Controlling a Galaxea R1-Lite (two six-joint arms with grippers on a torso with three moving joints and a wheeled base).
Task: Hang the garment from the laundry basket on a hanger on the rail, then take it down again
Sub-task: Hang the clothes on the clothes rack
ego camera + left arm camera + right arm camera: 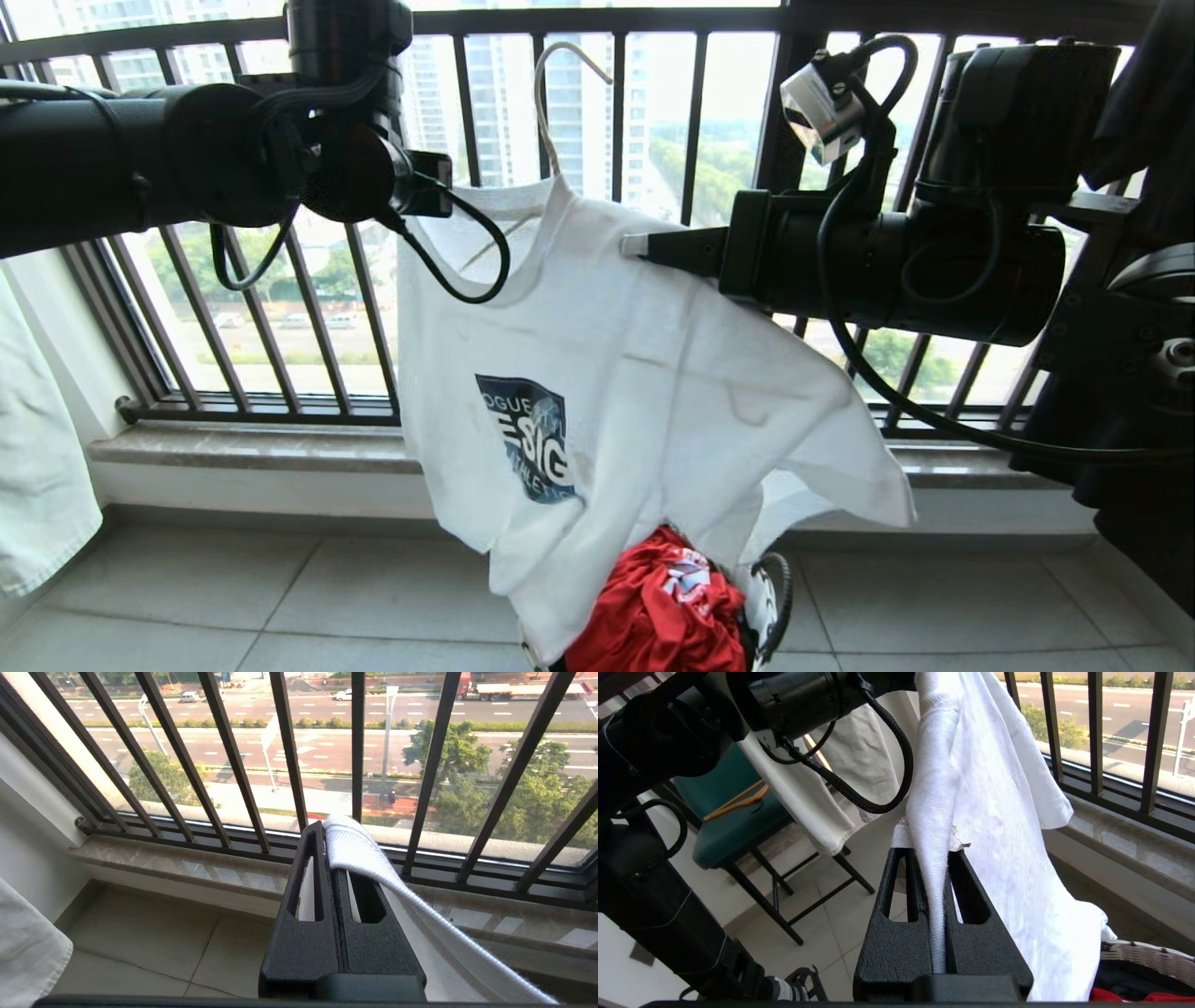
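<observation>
Aloft, the white T-shirt [616, 373] hangs between both arms above the laundry basket [770, 597]. The left gripper [327, 833] is clenched on the collar's left side, the right gripper [644, 245] on the right shoulder. The hanger [546, 103] rises from the neckline between them, hook upward, nearer the right gripper.

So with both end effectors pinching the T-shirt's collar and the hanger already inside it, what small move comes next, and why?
Probably lift both together. The left end effector and right end effector are shut on the T-shirt, the hanger hook pokes free above the collar, and the hem lies on the basket; no clothes rail is in view.
</observation>
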